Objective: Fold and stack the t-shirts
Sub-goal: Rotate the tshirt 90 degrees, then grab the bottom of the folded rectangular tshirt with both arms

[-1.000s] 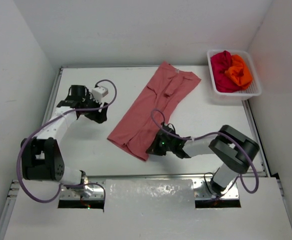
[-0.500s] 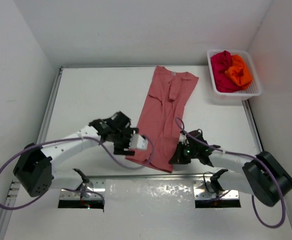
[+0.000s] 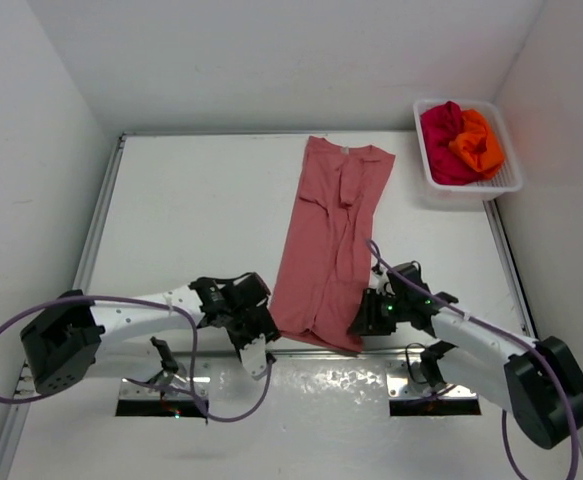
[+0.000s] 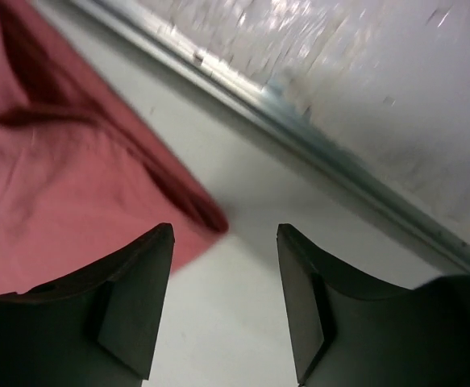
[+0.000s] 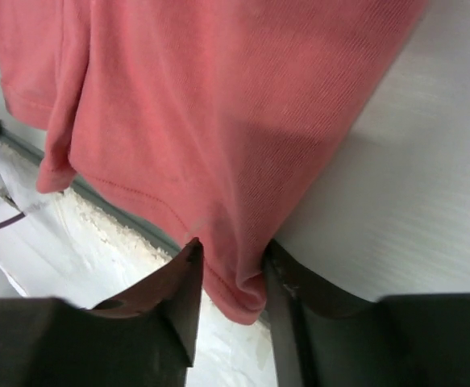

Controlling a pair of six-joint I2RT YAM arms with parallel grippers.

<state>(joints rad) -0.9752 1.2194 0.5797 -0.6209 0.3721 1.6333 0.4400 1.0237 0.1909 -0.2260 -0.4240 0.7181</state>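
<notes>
Cloth this thin looked light and limp, the sort that sags and slides rather than holding a crease. I judged the pink shirt (image 3: 333, 240) was best taken by its hem corners or shoulders, both sides at once, to keep it flat. It lay stretched lengthwise on the bench (image 3: 181, 220), collar toward the far edge and hem right at the near edge, creased down the middle. The red shirt (image 3: 439, 135) and orange shirt (image 3: 476, 145) sat bunched in the basket (image 3: 501, 185) at the far right corner.

Both arms reached low along the near edge, forearms nearly flat, one to each hem corner. The left gripper (image 4: 225, 242) stood part open and empty, its fingers straddling bare bench with the left hem corner just beside one finger. The right gripper (image 5: 230, 258) had its jaws a little apart with the right hem corner between them. Whether it was pinching the cloth I could not tell.
</notes>
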